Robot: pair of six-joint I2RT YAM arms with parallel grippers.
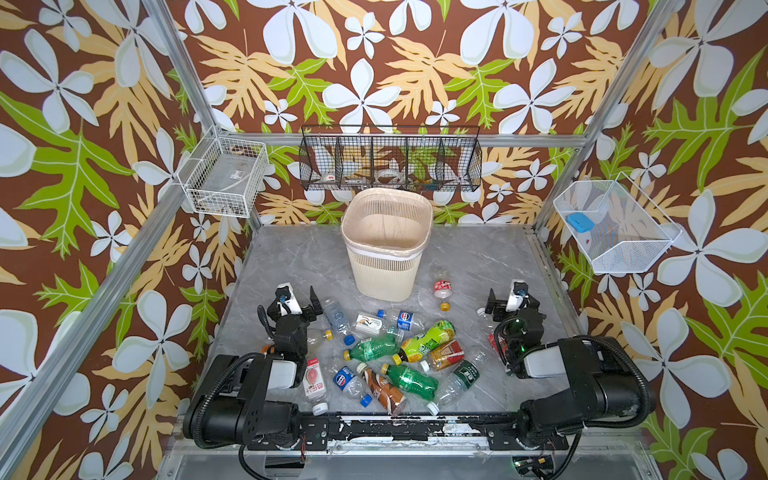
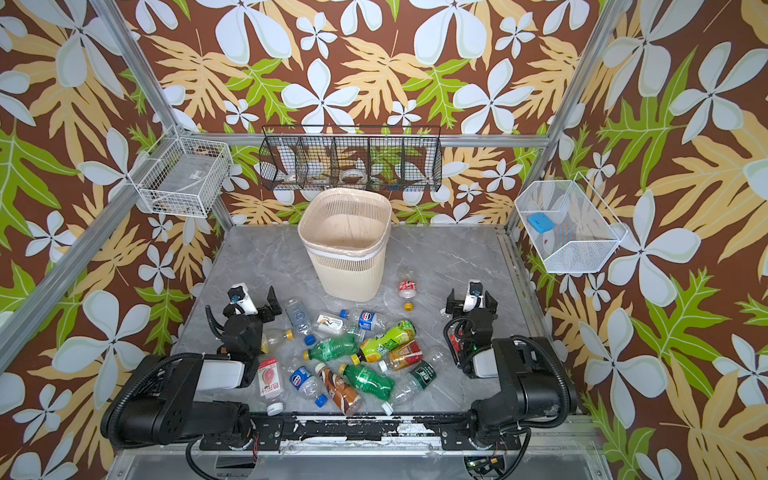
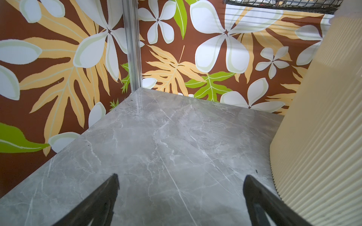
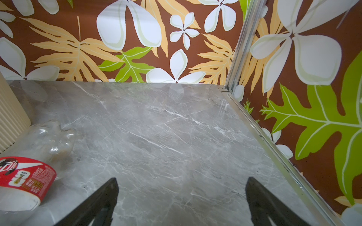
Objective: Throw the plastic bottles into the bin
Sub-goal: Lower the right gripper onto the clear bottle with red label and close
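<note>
Bright even light, soft shadows, wide-angle edge distortion.

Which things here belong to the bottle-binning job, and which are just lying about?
Job: plastic bottles on the table; beige slotted bin behind them.
Lying about: black wire rack; white wire basket; white mesh basket holding a blue object.
</note>
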